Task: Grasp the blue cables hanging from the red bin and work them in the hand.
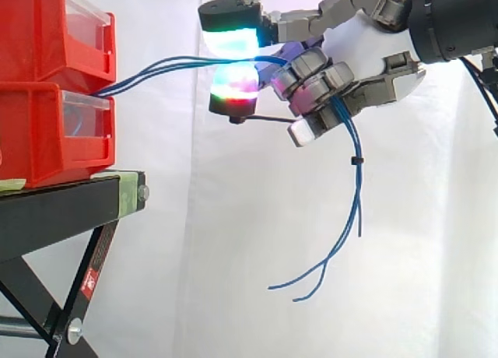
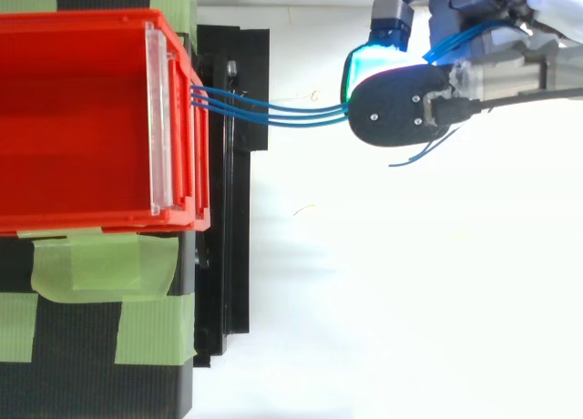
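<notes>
hand (image 1: pixel 315 78) curled round blue cables (image 2: pixel 273 116) | side — ends dangle | top — three strands

A black metal stand (image 1: pixel 54 210) has slanted legs that cross. Strips of pale green sticky tape (image 2: pixel 100 264) lie on its top, and a bit wraps over its front edge. A small red sticker (image 1: pixel 90 280) sits on one leg, near a round silver bolt (image 1: pixel 75 329). A white cloth curtain (image 1: pixel 233 257) hangs behind.
</notes>
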